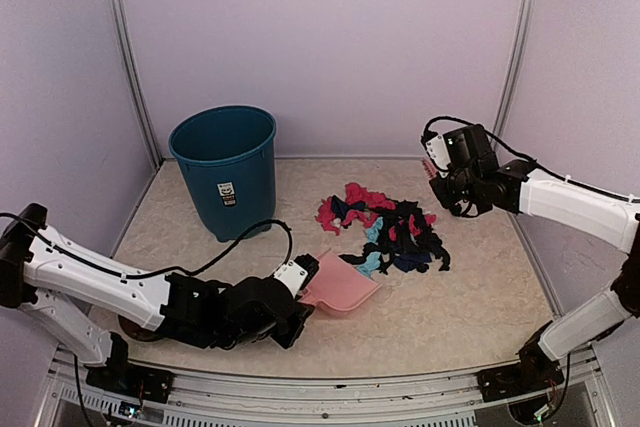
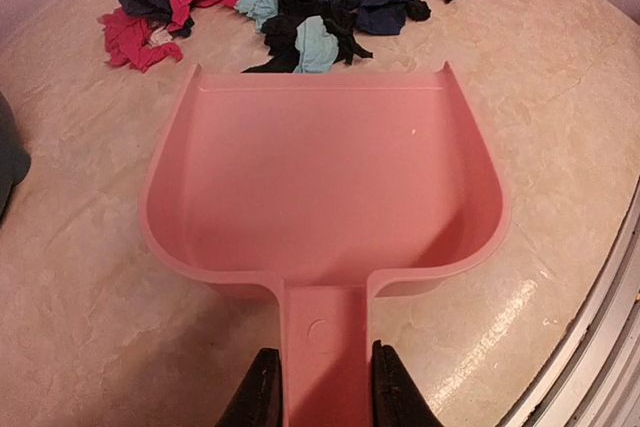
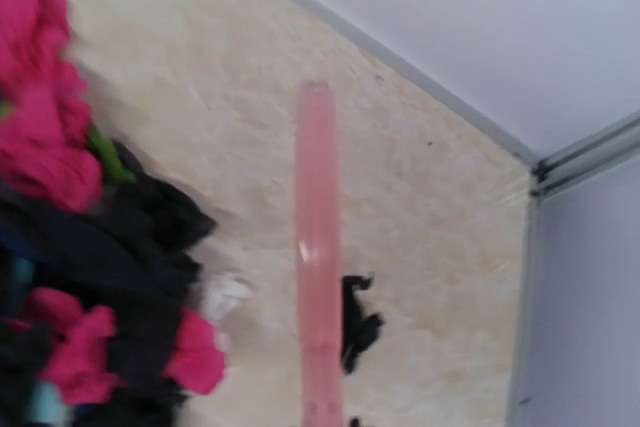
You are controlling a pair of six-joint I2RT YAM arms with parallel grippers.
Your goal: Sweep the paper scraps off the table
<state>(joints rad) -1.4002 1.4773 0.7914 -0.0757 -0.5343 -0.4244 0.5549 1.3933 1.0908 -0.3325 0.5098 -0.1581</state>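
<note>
The paper scraps (image 1: pixel 388 230) lie heaped in black, magenta, dark blue and teal on the beige table (image 1: pixel 470 317), right of centre. A pink dustpan (image 1: pixel 342 288) is held tilted with its open mouth touching the heap's near edge. My left gripper (image 1: pixel 301 296) is shut on the dustpan's handle (image 2: pixel 326 347), one finger on each side (image 2: pixel 325 392). In the left wrist view the pan (image 2: pixel 320 167) holds nothing, and the scraps (image 2: pixel 290 2) lie just beyond its lip. My right gripper (image 1: pixel 443 181) hovers at the heap's far right, shut on a pink brush (image 3: pixel 318 247). One black scrap (image 3: pixel 358 323) lies apart beside the brush.
A tall teal bin (image 1: pixel 225 169) stands at the back left of the table. Lilac walls and a metal frame (image 1: pixel 520 42) close in the back and sides. A white scrap (image 3: pixel 222 295) sits at the heap's edge.
</note>
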